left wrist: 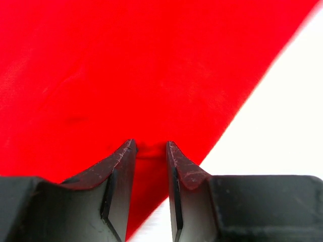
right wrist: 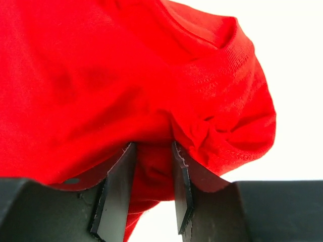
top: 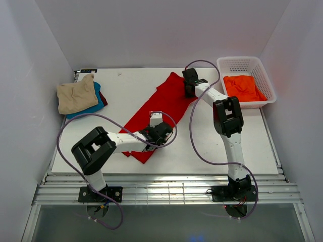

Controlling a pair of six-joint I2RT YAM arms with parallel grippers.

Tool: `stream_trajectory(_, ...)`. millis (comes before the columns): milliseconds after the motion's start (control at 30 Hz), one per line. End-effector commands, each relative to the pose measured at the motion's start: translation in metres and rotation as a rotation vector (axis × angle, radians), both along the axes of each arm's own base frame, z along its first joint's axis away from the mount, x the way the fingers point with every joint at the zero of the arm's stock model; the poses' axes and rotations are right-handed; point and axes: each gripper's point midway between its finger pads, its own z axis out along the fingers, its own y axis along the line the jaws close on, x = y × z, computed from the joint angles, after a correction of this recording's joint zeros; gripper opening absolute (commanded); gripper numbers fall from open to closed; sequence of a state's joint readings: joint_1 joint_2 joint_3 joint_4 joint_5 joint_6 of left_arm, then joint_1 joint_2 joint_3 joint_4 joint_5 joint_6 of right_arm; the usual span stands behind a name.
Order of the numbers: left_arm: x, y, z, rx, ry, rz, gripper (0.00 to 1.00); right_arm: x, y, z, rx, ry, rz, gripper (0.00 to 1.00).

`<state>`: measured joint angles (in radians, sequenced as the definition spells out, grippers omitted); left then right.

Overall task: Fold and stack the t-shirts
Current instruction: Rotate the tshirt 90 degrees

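Observation:
The bright red t-shirt (top: 151,108) lies in a long diagonal band on the white table, from the front middle to the back right. My left gripper (top: 162,132) is at its near right edge, part open over the red cloth (left wrist: 126,65). My right gripper (top: 189,89) is at the far end near the collar, part open, with bunched red cloth (right wrist: 126,65) between its jaws (right wrist: 154,146). A tan t-shirt (top: 75,95) lies folded on a teal blue one (top: 96,103), with a dark red one (top: 103,97) under them, at the back left.
A white lattice basket (top: 242,60) stands at the back right with an orange t-shirt (top: 243,86) inside. Purple cables loop from both arms over the table (top: 252,146). White walls close in on three sides.

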<state>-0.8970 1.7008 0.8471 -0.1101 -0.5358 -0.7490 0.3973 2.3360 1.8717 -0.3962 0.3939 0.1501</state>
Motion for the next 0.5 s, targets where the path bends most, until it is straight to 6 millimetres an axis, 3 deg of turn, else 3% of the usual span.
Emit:
stream_trajectory(0,-0.036,-0.039,-0.03,-0.036,0.118,-0.042,0.41,0.011,0.02,-0.011,0.085,0.042,0.055,0.41)
stream_trajectory(33,-0.038,-0.061,-0.023,-0.069,0.11,-0.068,0.41,0.013,0.029,-0.017,0.119,0.056,0.084,0.41)
stream_trajectory(67,-0.04,-0.068,-0.033,-0.056,0.126,-0.076,0.41,0.016,0.034,-0.016,0.141,0.051,0.102,0.41)
stream_trajectory(167,-0.042,-0.103,-0.027,-0.09,0.128,-0.123,0.41,0.028,0.057,-0.011,0.237,0.029,0.187,0.43)
stream_trajectory(233,-0.042,-0.111,-0.031,-0.081,0.134,-0.132,0.41,0.035,0.066,-0.006,0.284,0.006,0.229,0.43)
stream_trajectory(267,-0.041,-0.12,-0.025,-0.098,0.125,-0.137,0.41,0.035,0.075,-0.005,0.324,0.009,0.268,0.43)
stream_trajectory(467,-0.045,-0.131,-0.007,-0.136,0.116,-0.157,0.41,0.05,0.097,0.011,0.487,-0.049,0.384,0.45)
